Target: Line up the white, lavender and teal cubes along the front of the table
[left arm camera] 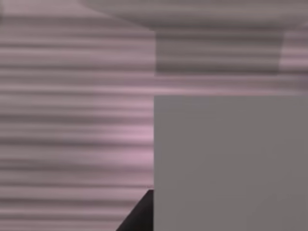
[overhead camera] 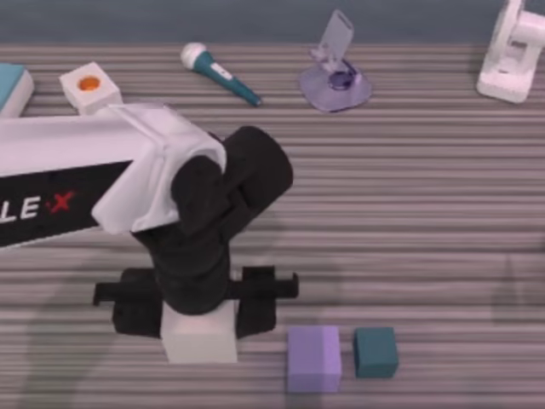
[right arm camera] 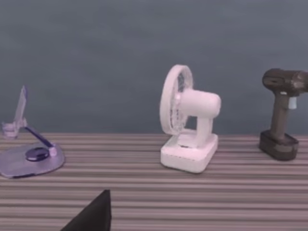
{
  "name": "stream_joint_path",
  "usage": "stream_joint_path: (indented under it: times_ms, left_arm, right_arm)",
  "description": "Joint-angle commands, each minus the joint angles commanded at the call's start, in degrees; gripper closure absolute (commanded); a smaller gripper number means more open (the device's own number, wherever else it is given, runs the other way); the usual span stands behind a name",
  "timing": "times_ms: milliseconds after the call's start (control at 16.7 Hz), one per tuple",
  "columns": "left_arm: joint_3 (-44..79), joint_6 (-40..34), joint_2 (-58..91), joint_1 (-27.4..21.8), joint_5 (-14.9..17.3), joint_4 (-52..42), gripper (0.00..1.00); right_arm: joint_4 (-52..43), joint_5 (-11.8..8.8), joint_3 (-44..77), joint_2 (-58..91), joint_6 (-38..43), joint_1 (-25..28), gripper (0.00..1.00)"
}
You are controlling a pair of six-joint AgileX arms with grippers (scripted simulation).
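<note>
Cubes sit along the table's front: lavender cube, teal cube. The left gripper holds up the white cube, fingers either side.

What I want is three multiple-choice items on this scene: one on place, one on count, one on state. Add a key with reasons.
1. Between the white cube and the teal cube lies:
A the lavender cube
B a microphone
C a fan

2. How many plain cubes sit along the table's front?
A one
B two
C three

3. The lavender and teal cubes are:
A stacked
B apart
C touching

Key:
1 A, lavender is the middle one; the left gripper holds up the white cube.
2 B, only lavender and teal are in the front row.
3 B, striped table shows between them.

The right arm is outside the top view.
</note>
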Motion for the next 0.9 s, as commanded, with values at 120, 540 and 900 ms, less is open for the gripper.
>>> stream_joint_path:
  times_ms: [120, 540, 900]
  left_arm:
    - [-1.7, 0.11, 1.31, 0.05, -0.02, 3.26, 1.0]
    - [-8.21, 0.27, 6.86, 0.28, 0.04, 15.33, 1.0]
    - [-8.21, 0.27, 6.86, 0.28, 0.04, 15.33, 0.77]
  right_arm:
    - [0.0, 0.0, 0.0, 0.0, 0.0, 0.0, 0.0]
    - [0.0, 0.0, 0.0, 0.0, 0.0, 0.0, 0.0]
    - [0.0, 0.0, 0.0, 0.0, 0.0, 0.0, 0.0]
